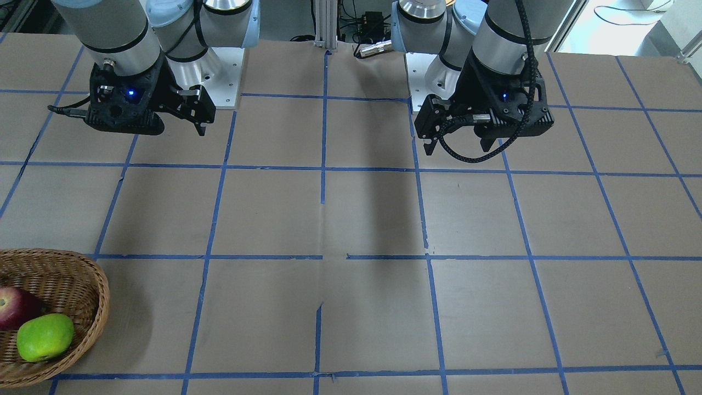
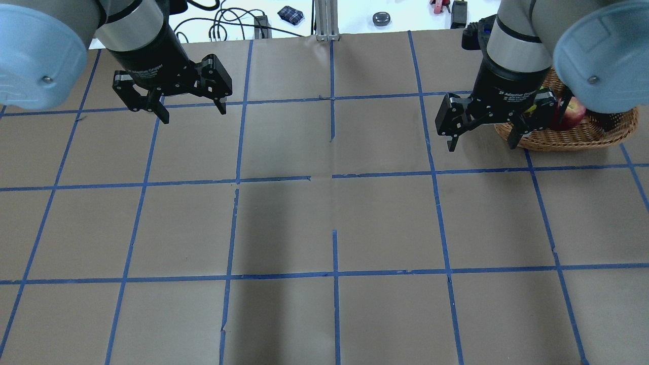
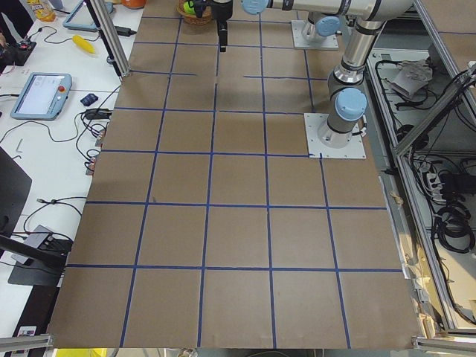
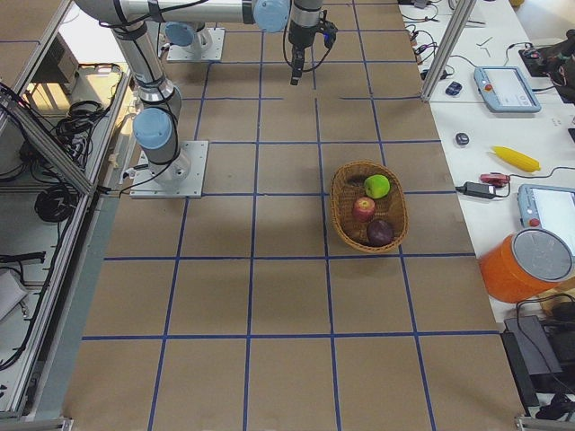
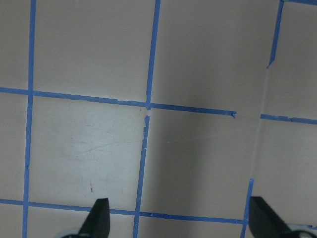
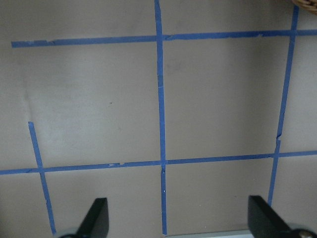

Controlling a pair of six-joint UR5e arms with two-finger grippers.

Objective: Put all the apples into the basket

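Observation:
The wicker basket (image 4: 340, 214) stands on the table at my right side, away from my base. It holds all three apples: the lime green apple (image 4: 377, 186), the red apple (image 4: 363, 208) and the dark maroon apple (image 4: 380, 232). In the front-facing view the basket (image 1: 90, 323) is at the bottom left, with the green apple (image 1: 45, 337) and the red apple (image 1: 13, 307) in it. My right gripper (image 2: 481, 147) is open and empty, raised over the table on the near side of the basket (image 2: 583, 138). My left gripper (image 2: 193, 115) is open and empty over bare table.
The table (image 2: 324, 228) is brown paper with a blue tape grid. The arm bases (image 1: 219, 77) stand at its robot-side edge. Beyond the far edge a side desk holds teach pendants (image 4: 507, 88), cables and an orange container (image 4: 526, 268).

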